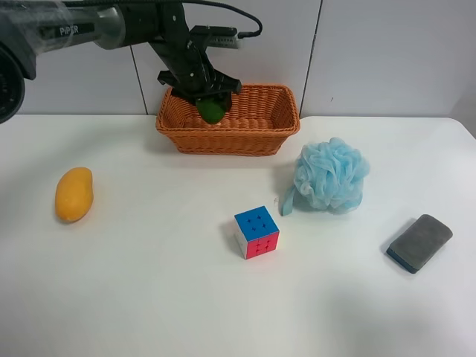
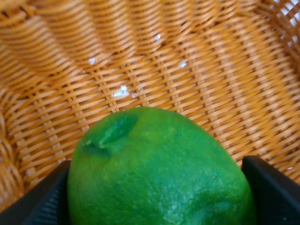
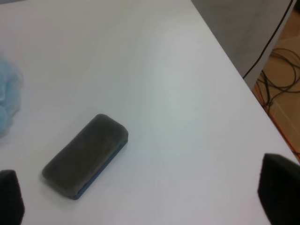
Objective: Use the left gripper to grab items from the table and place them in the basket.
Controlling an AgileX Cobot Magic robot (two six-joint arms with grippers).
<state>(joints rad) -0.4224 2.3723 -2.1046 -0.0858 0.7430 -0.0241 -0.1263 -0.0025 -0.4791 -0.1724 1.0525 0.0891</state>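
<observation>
Green fruit in claw, over basket

I work in what looks like a robotics lab or test room. The bench is a bare white top with rounded corners, set against a plain pale panelled wall with dark seams. Loose black cables lie on the floor past the bench edge. My arm carries the lettering "PIPER". The things laid out are unrelated props, spaced apart: a wicker basket, a mango, a puzzle cube, a bath pouf, a sponge.
</observation>
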